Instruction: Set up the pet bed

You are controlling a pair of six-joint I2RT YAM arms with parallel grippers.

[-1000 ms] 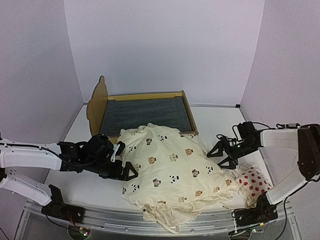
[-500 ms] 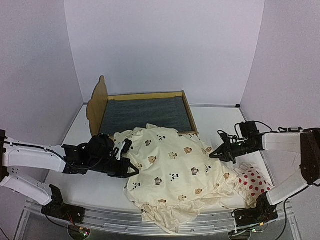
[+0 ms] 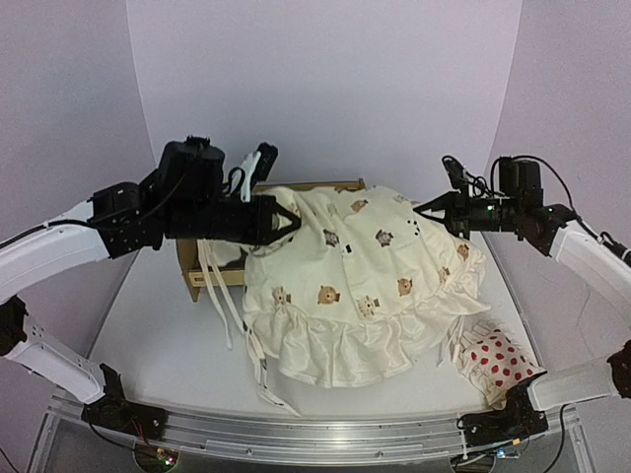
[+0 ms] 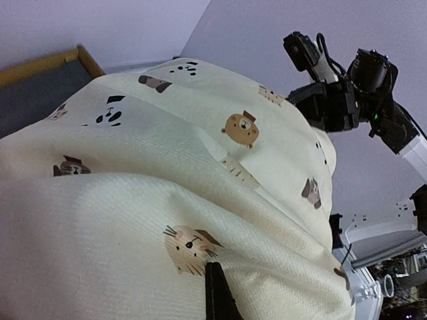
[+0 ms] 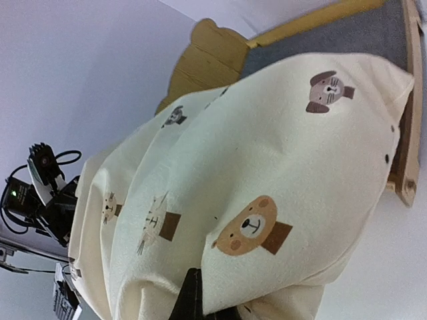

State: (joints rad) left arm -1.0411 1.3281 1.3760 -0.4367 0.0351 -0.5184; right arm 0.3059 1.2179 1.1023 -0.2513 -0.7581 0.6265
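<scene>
**Spread cushion (image 3: 360, 286) held high over the pet bed (image 3: 194, 281)**

From above: stretched between left gripper (image 3: 288, 221) and right gripper (image 3: 424, 209), each clenched on an upper edge of the fabric. Hanging like a sheet, ruffle at the bottom and ties (image 3: 222, 296) trailing down to the table (image 3: 138, 335). Pulled wide, probably to flatten it and square it with the frame before lowering. Frame behind and below, mostly hidden: only a wooden corner at the left and a strip of far rail showing. Red-dotted pillow (image 3: 498, 360) well apart at the near right, likely kept for last.

Left wrist: cloth filling nearly everything, one dark finger (image 4: 215, 293) pressed into it at the bottom edge. Wooden rail and grey base (image 4: 27, 100) at upper left, under the cloth. Other arm gripping across the span.

Right wrist: same grasp mirrored, dark fingertip (image 5: 192, 300) tucked under a fold. Scalloped headboard (image 5: 207, 60) beyond, cushion corner overlapping the side rail. Probably next: further over the base, then down. Possible snag: ties catching on the frame.
</scene>
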